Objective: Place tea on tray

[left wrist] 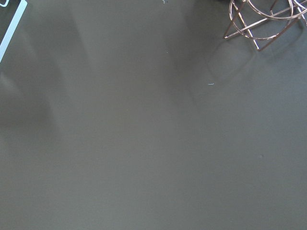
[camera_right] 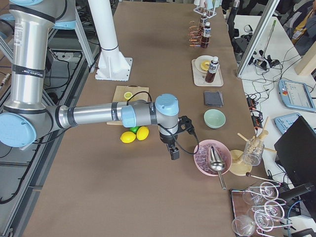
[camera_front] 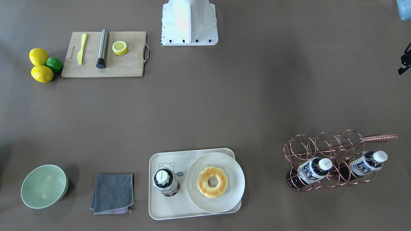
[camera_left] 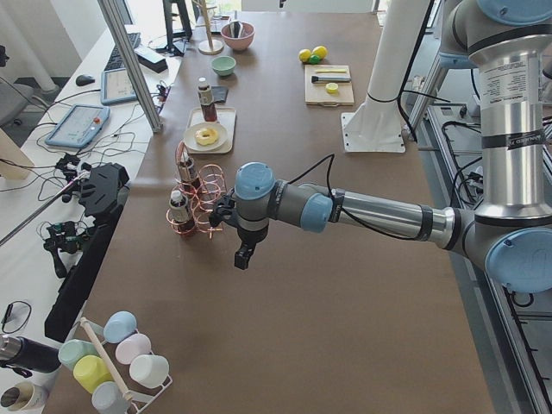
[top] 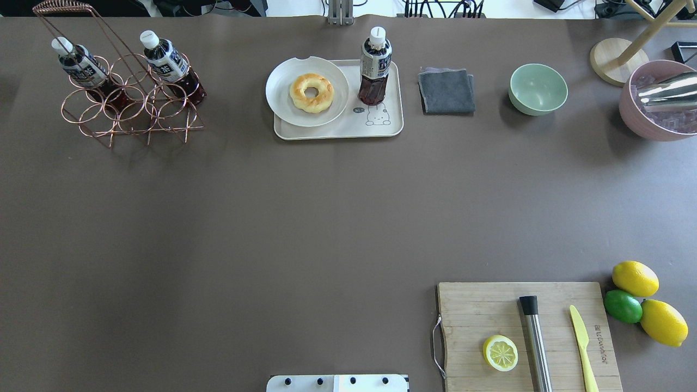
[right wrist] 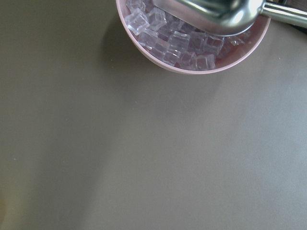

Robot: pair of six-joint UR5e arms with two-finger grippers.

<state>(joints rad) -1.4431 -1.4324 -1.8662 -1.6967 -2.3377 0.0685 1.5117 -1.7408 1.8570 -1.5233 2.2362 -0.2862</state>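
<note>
Tea (top: 375, 65) on tray (top: 393, 109); two in rack (top: 132, 103)

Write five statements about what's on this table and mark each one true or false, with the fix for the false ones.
1. A tea bottle stands upright on the tray. True.
2. The green bowl holds nothing. True.
3. The donut lies in the green bowl. False: it lies on the round white plate, which rests on the tray.
4. The copper wire rack holds three bottles. False: it holds two.
5. The grey cloth lies on the cutting board. False: it lies on the table, between the tray and the green bowl.
</note>
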